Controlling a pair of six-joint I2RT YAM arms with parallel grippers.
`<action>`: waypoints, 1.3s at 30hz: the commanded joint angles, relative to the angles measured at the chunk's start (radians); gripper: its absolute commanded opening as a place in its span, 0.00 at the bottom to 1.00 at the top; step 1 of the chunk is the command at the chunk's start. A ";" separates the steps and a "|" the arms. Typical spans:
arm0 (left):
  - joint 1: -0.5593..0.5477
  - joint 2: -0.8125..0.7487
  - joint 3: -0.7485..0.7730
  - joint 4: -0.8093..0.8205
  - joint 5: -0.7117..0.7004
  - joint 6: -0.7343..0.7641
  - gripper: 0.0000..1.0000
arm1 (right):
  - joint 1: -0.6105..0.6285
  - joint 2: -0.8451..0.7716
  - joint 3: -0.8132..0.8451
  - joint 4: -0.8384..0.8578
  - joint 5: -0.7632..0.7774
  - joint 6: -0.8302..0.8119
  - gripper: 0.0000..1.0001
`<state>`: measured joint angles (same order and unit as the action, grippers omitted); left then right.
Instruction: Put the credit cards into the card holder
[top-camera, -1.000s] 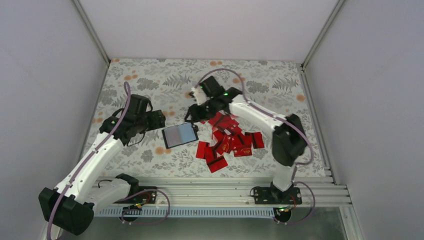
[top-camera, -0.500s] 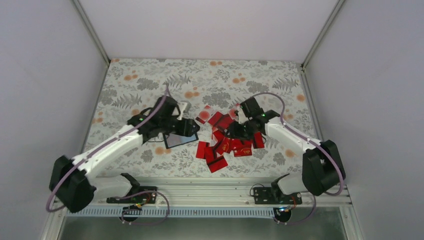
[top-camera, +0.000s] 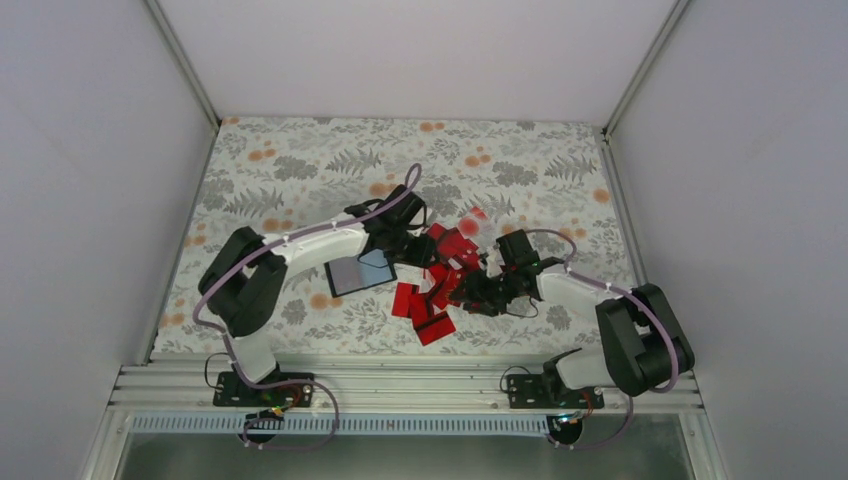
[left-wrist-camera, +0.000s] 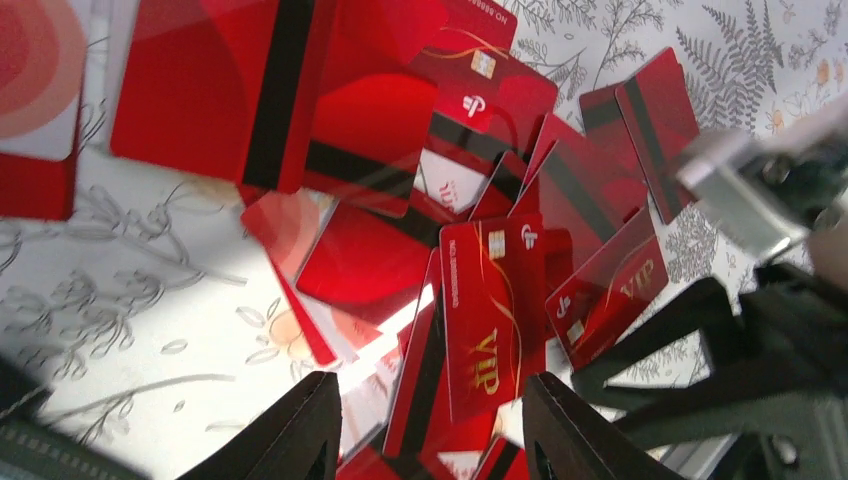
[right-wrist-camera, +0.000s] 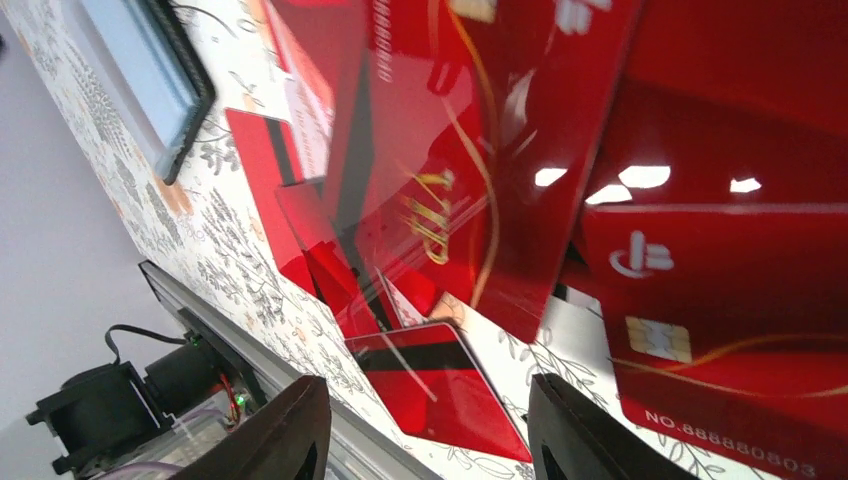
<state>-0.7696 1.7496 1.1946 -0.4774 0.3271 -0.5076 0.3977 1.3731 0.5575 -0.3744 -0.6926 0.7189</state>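
Observation:
The credit cards (top-camera: 440, 290) lie in a loose red heap in the middle of the floral table. The card holder (top-camera: 355, 273) lies open to the left of the heap, grey-blue inside facing up. My left gripper (top-camera: 418, 252) hangs open over the heap's left side. In the left wrist view (left-wrist-camera: 430, 440) a red VIP card (left-wrist-camera: 490, 330) and striped cards lie between its fingers. My right gripper (top-camera: 468, 293) is open and low at the heap's right side. In the right wrist view (right-wrist-camera: 430, 440) a striped card (right-wrist-camera: 440, 385) lies between its fingers, and the card holder (right-wrist-camera: 150, 70) shows at top left.
A metal rail (top-camera: 400, 385) runs along the table's near edge, with both arm bases on it. White walls (top-camera: 100, 150) close the table on three sides. My right gripper's black body (left-wrist-camera: 780, 350) shows close by in the left wrist view.
My left arm has swung right, from beside the card holder to over the heap. My right arm has pulled back from the heap's far side to its near right side.

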 joint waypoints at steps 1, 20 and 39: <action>-0.003 0.085 0.092 -0.028 0.036 0.003 0.47 | -0.006 -0.004 -0.047 0.096 -0.055 0.112 0.51; -0.075 0.321 0.159 -0.035 0.140 0.028 0.45 | -0.089 0.167 -0.030 0.149 0.066 0.067 0.50; -0.076 0.319 0.052 0.143 0.313 -0.056 0.42 | -0.089 0.054 -0.026 0.315 -0.083 -0.040 0.46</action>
<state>-0.8135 2.0403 1.2915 -0.3336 0.5724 -0.5331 0.3180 1.4769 0.5205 -0.1913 -0.7757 0.7216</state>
